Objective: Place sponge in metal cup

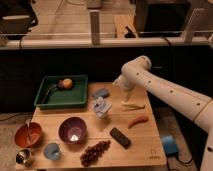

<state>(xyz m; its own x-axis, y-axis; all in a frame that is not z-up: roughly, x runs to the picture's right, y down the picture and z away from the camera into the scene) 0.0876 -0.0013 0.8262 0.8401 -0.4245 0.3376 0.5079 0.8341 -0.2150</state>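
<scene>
A blue box point(169, 145) lies just past the table's right edge, near the front. The small metal cup point(23, 156) stands at the front left corner, next to a pale blue cup point(52, 150). My gripper point(123, 91) hangs at the end of the white arm over the back middle of the table. It is just right of a grey-blue block point(101, 92) and above a pale yellow item point(133, 106). It is far from both the blue box and the metal cup.
A green tray point(47, 102) with an orange point(66, 83) sits back left. A purple bowl point(73, 129), an orange bowl point(28, 134), grapes point(95, 152), a black bar point(120, 137), an orange chili-like item point(138, 121) and a crumpled packet point(101, 106) lie on the table.
</scene>
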